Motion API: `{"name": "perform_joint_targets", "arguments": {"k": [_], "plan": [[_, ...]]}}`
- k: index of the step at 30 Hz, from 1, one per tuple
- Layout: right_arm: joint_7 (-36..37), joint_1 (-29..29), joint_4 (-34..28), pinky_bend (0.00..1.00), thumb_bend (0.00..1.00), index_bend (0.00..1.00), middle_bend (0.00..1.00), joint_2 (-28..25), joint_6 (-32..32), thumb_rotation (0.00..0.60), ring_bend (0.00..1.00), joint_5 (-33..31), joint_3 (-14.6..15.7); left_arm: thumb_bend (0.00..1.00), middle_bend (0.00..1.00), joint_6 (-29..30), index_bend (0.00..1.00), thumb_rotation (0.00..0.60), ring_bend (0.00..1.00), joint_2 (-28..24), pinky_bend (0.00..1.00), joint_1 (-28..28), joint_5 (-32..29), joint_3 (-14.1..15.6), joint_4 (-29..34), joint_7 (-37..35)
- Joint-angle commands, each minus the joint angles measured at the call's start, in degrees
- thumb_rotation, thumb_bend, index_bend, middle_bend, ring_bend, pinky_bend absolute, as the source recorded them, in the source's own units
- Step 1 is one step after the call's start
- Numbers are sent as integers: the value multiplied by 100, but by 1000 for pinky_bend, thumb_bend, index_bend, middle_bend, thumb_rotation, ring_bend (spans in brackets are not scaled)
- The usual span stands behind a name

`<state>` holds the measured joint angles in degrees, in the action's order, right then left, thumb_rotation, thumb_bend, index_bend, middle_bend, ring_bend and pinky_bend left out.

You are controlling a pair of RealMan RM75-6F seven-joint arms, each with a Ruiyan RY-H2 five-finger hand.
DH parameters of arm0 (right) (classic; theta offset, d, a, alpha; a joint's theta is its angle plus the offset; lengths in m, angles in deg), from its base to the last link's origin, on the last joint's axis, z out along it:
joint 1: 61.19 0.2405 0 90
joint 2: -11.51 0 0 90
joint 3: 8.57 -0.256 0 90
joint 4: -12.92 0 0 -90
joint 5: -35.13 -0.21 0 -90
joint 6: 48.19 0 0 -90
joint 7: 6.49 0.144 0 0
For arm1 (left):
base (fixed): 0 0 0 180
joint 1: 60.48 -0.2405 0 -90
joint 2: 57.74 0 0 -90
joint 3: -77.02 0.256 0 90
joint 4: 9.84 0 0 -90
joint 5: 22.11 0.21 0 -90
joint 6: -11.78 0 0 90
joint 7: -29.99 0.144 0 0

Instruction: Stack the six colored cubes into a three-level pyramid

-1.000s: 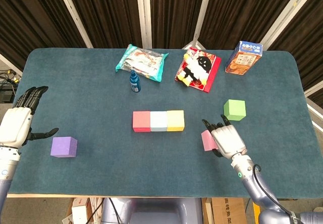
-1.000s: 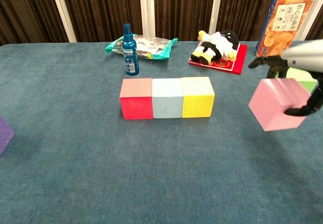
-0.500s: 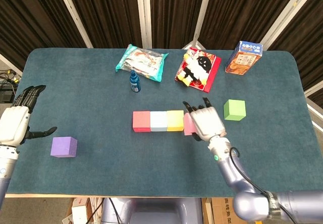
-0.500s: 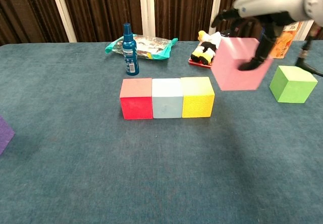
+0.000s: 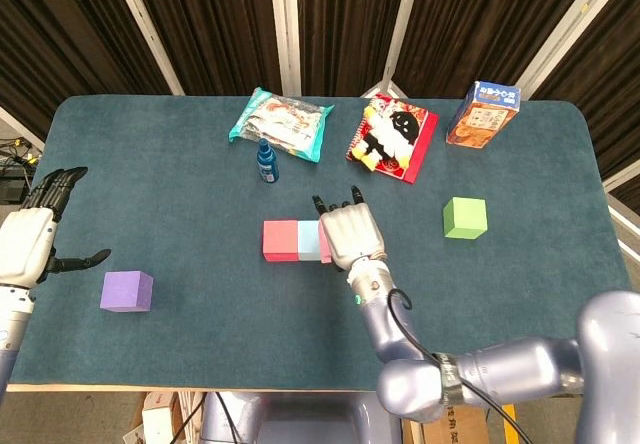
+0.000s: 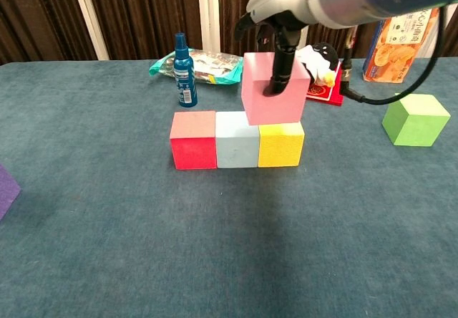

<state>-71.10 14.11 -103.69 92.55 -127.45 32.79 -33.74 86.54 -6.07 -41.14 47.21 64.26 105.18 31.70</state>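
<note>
Pink cube (image 6: 275,89) sits in the grip of the right hand (image 5: 349,234), a dark finger (image 6: 279,67) pressed down its front face and the rest of the hand wrapped over the top and back. It hangs over the seam between the pale blue cube (image 6: 237,139) and the yellow cube (image 6: 280,138), its lower edge at or just above their tops — whether it touches them I cannot tell. In the head view the hand covers the yellow cube and most of the pink one; only a pink sliver shows at its left edge.

Those two cubes stand in a tight row with the red cube (image 6: 193,140), faces touching, mid-table. Green cube (image 6: 416,119) rests alone well to the right. Purple cube (image 5: 127,291) lies far to the left, near the left hand (image 5: 27,241), which hovers with fingers spread and thumb out, holding nothing.

Behind the row stand a blue spray bottle (image 6: 184,71), a teal snack bag (image 5: 281,122), a plush toy on a red card (image 5: 392,138) and an orange box (image 5: 483,113) — all on the teal table (image 5: 200,344).
</note>
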Motion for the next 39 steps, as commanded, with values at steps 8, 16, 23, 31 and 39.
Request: {"name": "perform_joint_targets", "arguments": {"k": [8, 16, 23, 31, 39], "plan": [[-63, 421, 771, 0, 322, 0, 412, 571, -256, 600, 294, -681, -375, 142, 54, -63, 0, 600, 36, -46, 109, -1, -21, -18, -34, -168], [-33, 490, 1071, 0, 321, 0, 412, 765, -178, 600, 294, -870, -496, 142, 54, -107, 0, 600, 36, -62, 109, 4, -50, -28, -93, -257], [-10, 499, 1254, 0, 321, 0, 412, 892, -73, 600, 294, -772, -457, 142, 54, -114, 0, 600, 36, -52, 109, 12, -75, -30, -108, -243], [62, 474, 1410, 0, 321, 0, 412, 966, 44, 600, 295, -648, -457, 142, 54, -127, 0, 600, 36, -33, 108, 24, -102, -23, -117, -198], [80, 420, 1571, 0, 321, 0, 412, 1022, 142, 600, 296, -577, -383, 142, 54, -144, 0, 600, 36, -7, 100, 38, -122, -13, -137, -157]]}}
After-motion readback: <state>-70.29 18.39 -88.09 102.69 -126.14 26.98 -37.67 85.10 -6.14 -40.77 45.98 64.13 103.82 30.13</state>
